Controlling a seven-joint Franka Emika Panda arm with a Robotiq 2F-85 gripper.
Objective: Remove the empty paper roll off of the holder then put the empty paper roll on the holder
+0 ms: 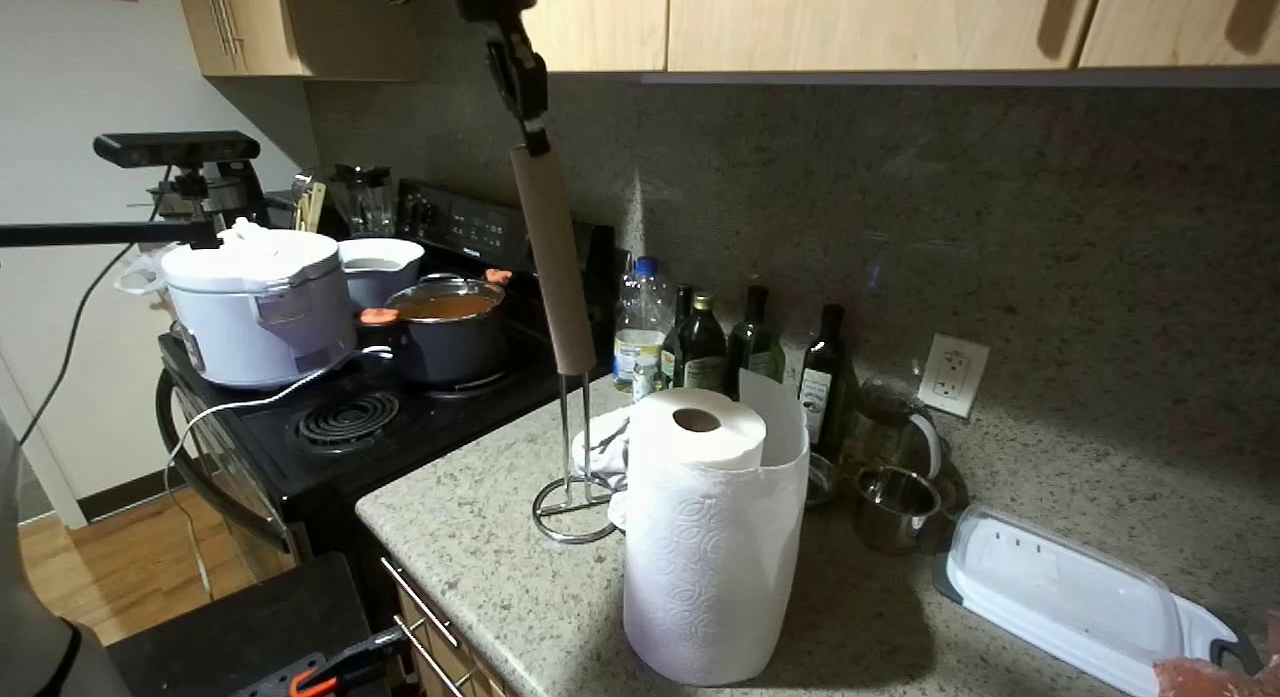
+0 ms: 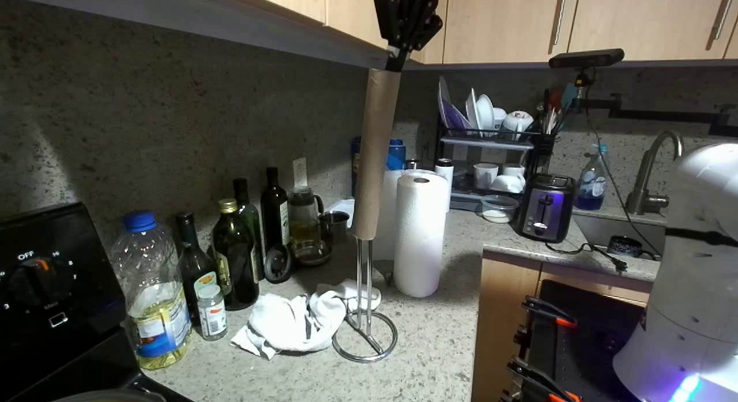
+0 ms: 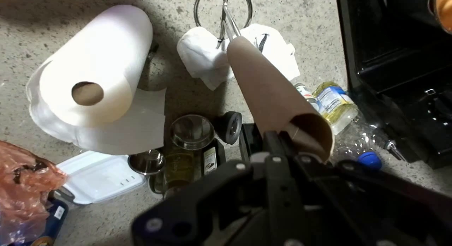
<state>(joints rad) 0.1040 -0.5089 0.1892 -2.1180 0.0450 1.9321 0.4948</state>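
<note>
Brown cardboard up in the air, that's the empty paper roll [image 2: 376,154], well above the worktop [image 2: 426,344] and leaning a bit off vertical in both exterior views. The tool [image 2: 396,60] has it clamped by the top rim, cardboard wall pinched between the fingers [image 3: 271,143]; from the wrist view it looks like one's inside the tube and one's outside. Bottom end of the roll lines up with the holder [image 2: 370,281]: two thin wires run up to it and drop out of sight there in all three views, so the loop's top is hidden and I can't tell how far up inside it reaches. Below that the wires are bare down to the ring base, which sits flat on the worktop. Crumpled white cloth [image 2: 297,324] is bunched up at the ring, not sure if it's over the edge or just against it. Fat paper towel roll [image 1: 700,577] stands upright nearby with a loose sheet [image 1: 778,417] curling off it. Row of bottles [image 1: 703,347] behind that, along the speckled backsplash [image 1: 1100,227]. Black stove [image 1: 430,437] beside the worktop has a dark pot [image 1: 455,347] and a white cooker [image 1: 265,317] on it.
</note>
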